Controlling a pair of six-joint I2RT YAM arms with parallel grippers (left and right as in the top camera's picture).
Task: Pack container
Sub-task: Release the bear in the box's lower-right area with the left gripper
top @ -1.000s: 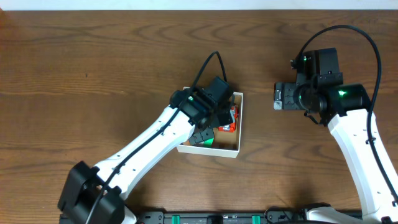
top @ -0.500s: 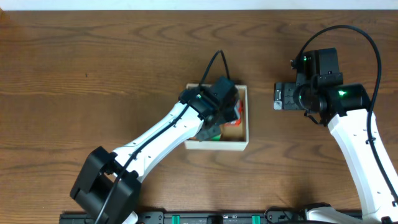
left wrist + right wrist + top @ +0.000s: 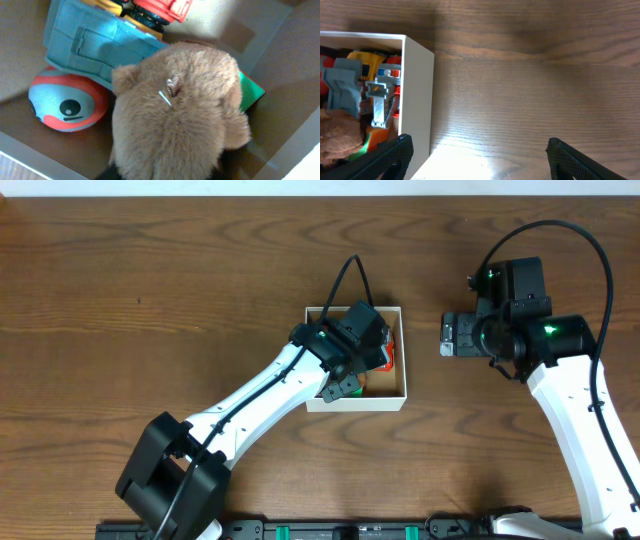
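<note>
The container [image 3: 375, 402] is a small white-walled box with a brown floor, in the middle of the table. My left gripper [image 3: 362, 348] reaches down inside it. In the left wrist view it [image 3: 170, 174] is partly open at a brown plush bear [image 3: 175, 120], which rests among a blue toy truck [image 3: 95, 42], a red-and-grey ball with an eye [image 3: 65, 102], a red toy car [image 3: 162, 7] and a green piece [image 3: 252, 90]. My right gripper [image 3: 452, 337] is open and empty above bare table just right of the box. Its view [image 3: 480, 157] shows the box's white wall [image 3: 417, 90].
The brown wooden table [image 3: 150, 300] surrounds the box on all sides. The right arm [image 3: 570, 410] runs down the right side. The left arm [image 3: 250, 415] crosses from the lower left to the box.
The box has slid right and away from me and turned square to the table, with my left gripper inside it. The right arm has not moved.
</note>
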